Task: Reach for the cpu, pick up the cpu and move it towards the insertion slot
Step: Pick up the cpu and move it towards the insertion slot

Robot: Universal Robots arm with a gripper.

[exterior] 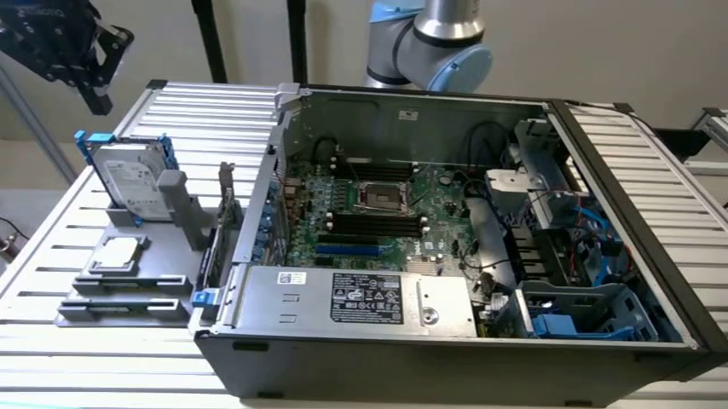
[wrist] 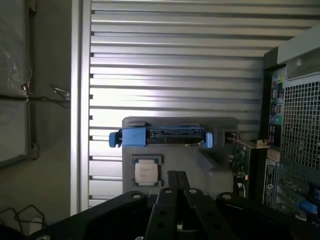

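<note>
One cpu [exterior: 118, 254] is seen lying flat, lid upward, in a shallow recess of a grey holder [exterior: 125, 294] on the slatted table [exterior: 46, 247], at the exterior view's left of the open computer case [exterior: 455, 358]. Being square, it has no long axis; its edges are set in line with the holder's edges. In the wrist view the cpu [wrist: 146, 173] is shown as a silver-grey metal lid with faint lines of print, framed by a pale rim. One hard drive [exterior: 129, 177] with two blue rails is stood on edge in the same holder, just beside the cpu. One insertion slot [exterior: 381, 198], a silver frame with a dark centre, is seen on the green motherboard [exterior: 438, 192] inside the case, with long black memory slots [exterior: 376, 223] beside it. One gripper [exterior: 94, 94] is held high over the table, well apart from the cpu; in the wrist view the gripper [wrist: 176, 175] is seen closed, with nothing held.
</note>
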